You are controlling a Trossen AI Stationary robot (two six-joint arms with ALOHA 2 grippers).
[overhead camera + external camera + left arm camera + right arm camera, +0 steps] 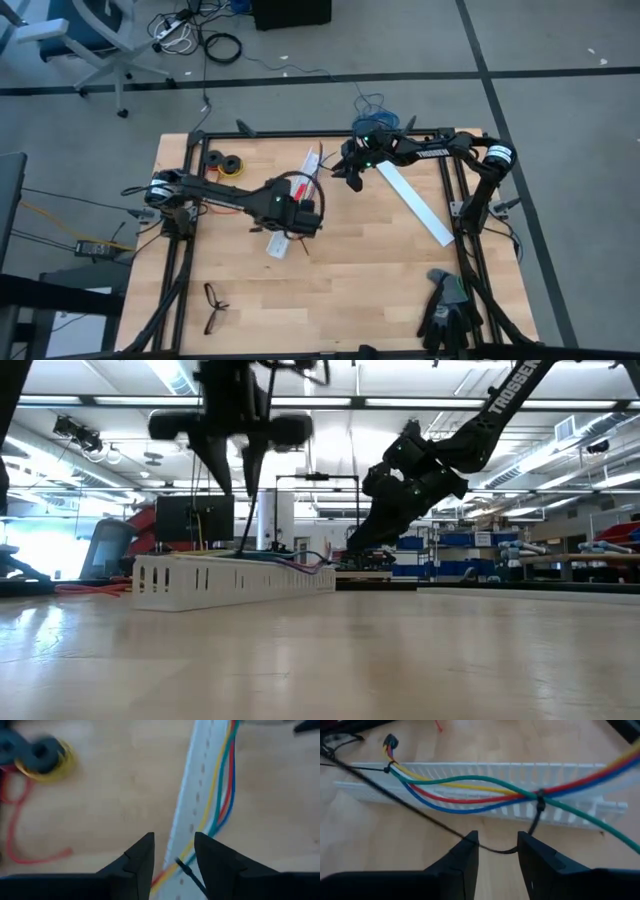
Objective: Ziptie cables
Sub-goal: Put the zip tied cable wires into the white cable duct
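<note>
Right claw (pixel 497 847): fingers apart around ziptie (pixel 420 817) tail, not clamped; may slip.
Left claw (pixel 172 857): apart over cables (pixel 222 785); could snag.

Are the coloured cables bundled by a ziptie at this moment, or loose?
Bundled. In the right wrist view a black ziptie cinches the cables together over the white slotted strip; a second tie sits near their end.

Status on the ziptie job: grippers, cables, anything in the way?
Left gripper open over the cables on the white slotted strip. Right gripper open astride a ziptie tail. Two ties on. Nothing blocking.
</note>
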